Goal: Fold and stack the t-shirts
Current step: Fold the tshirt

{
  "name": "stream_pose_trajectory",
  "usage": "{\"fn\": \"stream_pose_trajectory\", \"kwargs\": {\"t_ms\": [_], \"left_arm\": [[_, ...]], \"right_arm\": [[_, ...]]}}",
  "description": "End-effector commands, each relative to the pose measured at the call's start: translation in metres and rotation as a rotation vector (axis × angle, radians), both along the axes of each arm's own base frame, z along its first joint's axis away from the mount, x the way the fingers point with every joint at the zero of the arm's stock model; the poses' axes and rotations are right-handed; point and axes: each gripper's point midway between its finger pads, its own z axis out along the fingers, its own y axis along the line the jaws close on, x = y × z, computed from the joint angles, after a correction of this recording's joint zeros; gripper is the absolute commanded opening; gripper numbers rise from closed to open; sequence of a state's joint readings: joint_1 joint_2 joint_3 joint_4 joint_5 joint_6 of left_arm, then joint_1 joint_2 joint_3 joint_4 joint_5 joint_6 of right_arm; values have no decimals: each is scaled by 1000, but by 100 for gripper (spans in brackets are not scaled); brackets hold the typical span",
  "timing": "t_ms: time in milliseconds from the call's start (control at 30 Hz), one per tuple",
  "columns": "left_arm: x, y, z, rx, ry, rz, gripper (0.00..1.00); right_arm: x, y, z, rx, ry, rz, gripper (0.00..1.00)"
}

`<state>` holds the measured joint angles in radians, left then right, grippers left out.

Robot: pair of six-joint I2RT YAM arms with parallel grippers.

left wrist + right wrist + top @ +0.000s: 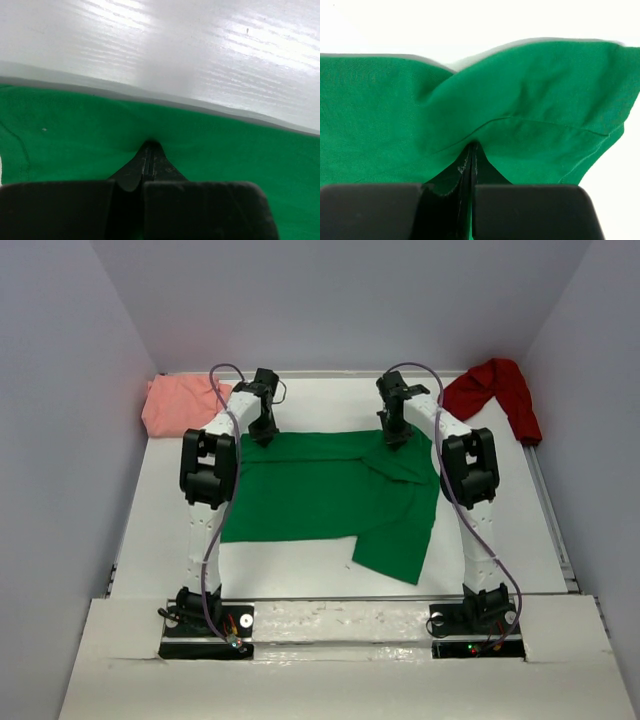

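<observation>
Lab booth: plain white walls [350, 300].

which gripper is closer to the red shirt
Right. The right gripper grips the green shirt close to the red shirt; the left gripper grips it farther away, toward the pink shirt.

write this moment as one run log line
left gripper: shut on green shirt far edge | right gripper: shut on green shirt far edge | pink shirt: folded, far left | red shirt: bunched, far right
</observation>
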<state>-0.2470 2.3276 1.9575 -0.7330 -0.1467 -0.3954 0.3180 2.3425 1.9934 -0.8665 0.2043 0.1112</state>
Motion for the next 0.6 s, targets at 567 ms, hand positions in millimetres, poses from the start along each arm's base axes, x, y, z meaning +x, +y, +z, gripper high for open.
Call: {"fn": "stream_pose_trajectory", "kwargs": {"t_ms": [567], "left_arm": [[48, -11, -18, -98, 2, -46, 0]], "right_arm": [[53, -37, -22, 40, 12, -35, 0]]}}
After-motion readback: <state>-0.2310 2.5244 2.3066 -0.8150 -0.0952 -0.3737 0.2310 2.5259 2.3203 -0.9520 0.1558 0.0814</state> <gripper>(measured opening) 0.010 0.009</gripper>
